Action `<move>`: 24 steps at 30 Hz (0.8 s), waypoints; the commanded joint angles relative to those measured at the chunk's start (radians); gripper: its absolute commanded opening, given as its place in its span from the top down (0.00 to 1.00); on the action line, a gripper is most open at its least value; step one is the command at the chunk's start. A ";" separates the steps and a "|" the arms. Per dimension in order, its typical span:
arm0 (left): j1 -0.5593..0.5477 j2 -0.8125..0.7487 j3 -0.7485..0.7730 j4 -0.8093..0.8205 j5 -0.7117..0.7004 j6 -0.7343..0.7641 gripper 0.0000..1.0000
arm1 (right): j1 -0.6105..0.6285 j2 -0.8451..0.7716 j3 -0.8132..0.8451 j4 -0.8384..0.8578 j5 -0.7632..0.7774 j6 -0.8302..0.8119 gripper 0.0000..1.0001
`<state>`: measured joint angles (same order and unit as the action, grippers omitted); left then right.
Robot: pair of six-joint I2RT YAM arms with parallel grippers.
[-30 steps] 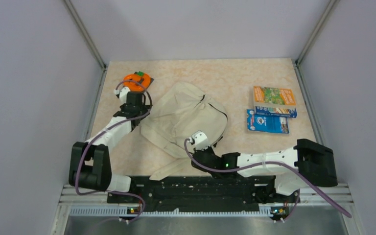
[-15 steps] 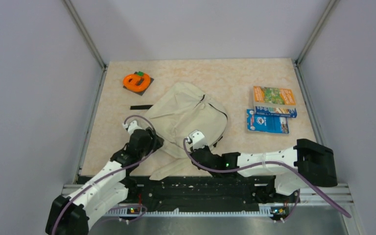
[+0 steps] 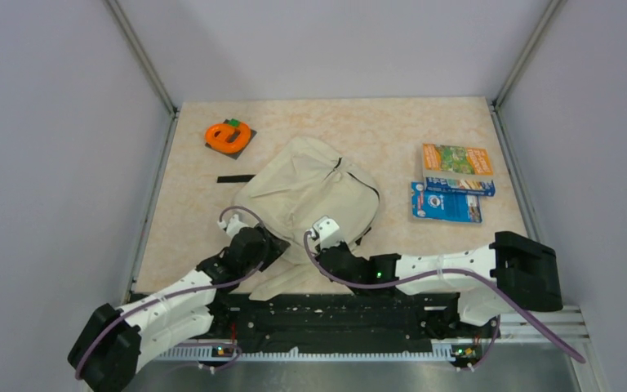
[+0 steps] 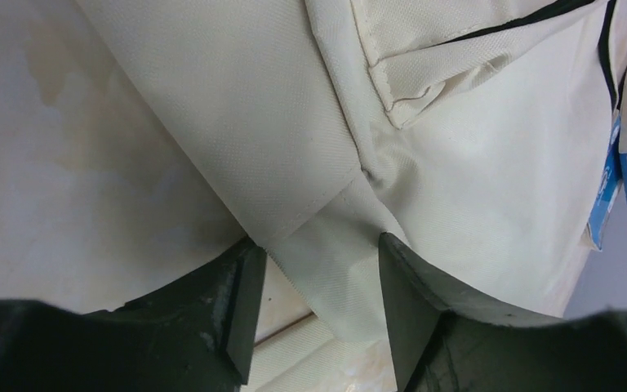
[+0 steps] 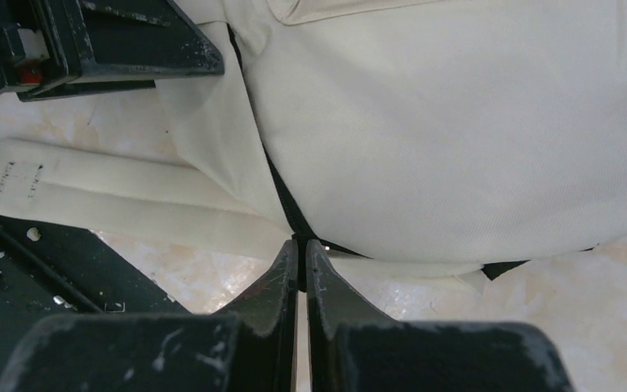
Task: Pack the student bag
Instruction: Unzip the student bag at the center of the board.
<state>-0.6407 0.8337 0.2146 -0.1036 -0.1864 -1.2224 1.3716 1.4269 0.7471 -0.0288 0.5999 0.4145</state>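
The student bag (image 3: 310, 192) is a cream fabric backpack lying flat in the middle of the table. My left gripper (image 3: 268, 243) is at its near-left corner. In the left wrist view the left gripper (image 4: 320, 282) is open, and a cream strap (image 4: 335, 261) of the bag runs between its fingers (image 4: 241, 302). My right gripper (image 3: 331, 238) is at the bag's near edge. The right wrist view shows the right gripper (image 5: 300, 249) shut on the black pull of the zipper that runs along the bag's edge.
An orange ring-shaped thing (image 3: 229, 135) on a dark square sits at the far left, with a short black strip (image 3: 235, 179) nearer. An orange booklet (image 3: 457, 159) and a blue booklet (image 3: 446, 204) lie at the right. Side walls bound the table.
My left arm has pulled back from the orange thing at the far left to the bag's near-left corner. The orange thing stays in place. The right arm has not moved.
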 commanded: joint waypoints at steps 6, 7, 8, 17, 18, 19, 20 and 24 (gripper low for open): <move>-0.022 0.089 0.007 0.069 -0.136 -0.039 0.78 | -0.012 0.010 0.043 -0.047 0.163 -0.039 1.00; -0.023 0.074 0.022 0.030 -0.165 -0.031 0.84 | -0.018 0.010 0.041 -0.064 0.178 -0.028 1.00; -0.022 0.054 0.034 -0.006 -0.199 -0.020 0.90 | -0.027 0.009 0.036 -0.079 0.189 -0.021 1.00; 0.019 -0.235 0.095 -0.272 -0.381 0.091 1.00 | -0.134 0.003 0.008 -0.151 0.276 -0.018 1.00; 0.032 -0.254 0.099 -0.293 -0.381 0.101 1.00 | -0.149 0.005 0.008 -0.146 0.280 -0.028 1.00; 0.048 -0.275 0.104 -0.314 -0.379 0.112 1.00 | -0.163 0.006 0.009 -0.139 0.279 -0.037 1.00; 0.066 -0.289 0.110 -0.326 -0.372 0.128 1.00 | -0.180 0.006 0.008 -0.129 0.276 -0.046 1.00; 0.179 -0.318 0.129 -0.336 -0.282 0.211 1.00 | -0.254 -0.001 0.001 -0.084 0.246 -0.081 1.00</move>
<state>-0.5560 0.5411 0.2810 -0.3988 -0.4419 -1.1191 1.1812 1.4349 0.7479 -0.1352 0.8177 0.3836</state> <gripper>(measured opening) 0.012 0.008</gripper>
